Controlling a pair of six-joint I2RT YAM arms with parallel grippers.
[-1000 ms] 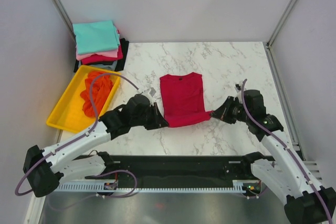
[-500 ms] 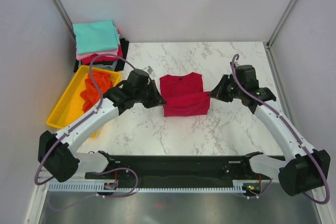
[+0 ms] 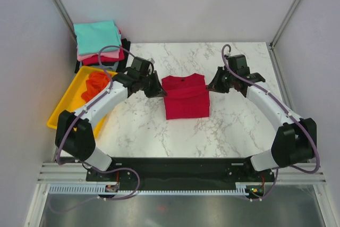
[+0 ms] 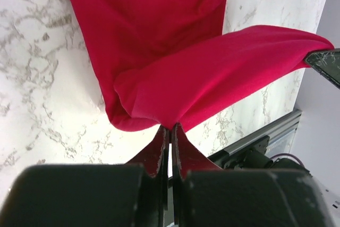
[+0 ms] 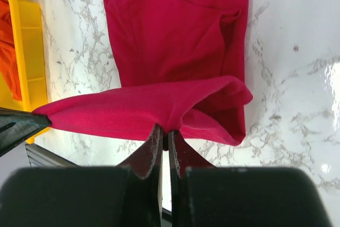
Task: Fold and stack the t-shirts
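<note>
No legible text, label, number or sign anywhere.

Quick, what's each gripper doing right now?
Left gripper: shut on the folded-over edge of the crimson t-shirt.
Right gripper: shut on the same edge, opposite end.

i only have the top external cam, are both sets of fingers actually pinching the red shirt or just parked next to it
observer: the left wrist view shows the left gripper with its fingers shut on an edge of the crimson t-shirt, cloth bunched right at the tips

operator: and the right one

observer: same in the right wrist view, the right gripper has its fingers shut on the other end of that edge

operator: is the fold laid down yet

observer: not yet, both wrist views show the held edge as a raised band stretched between the two grippers, above the lower layer of the shirt
</note>
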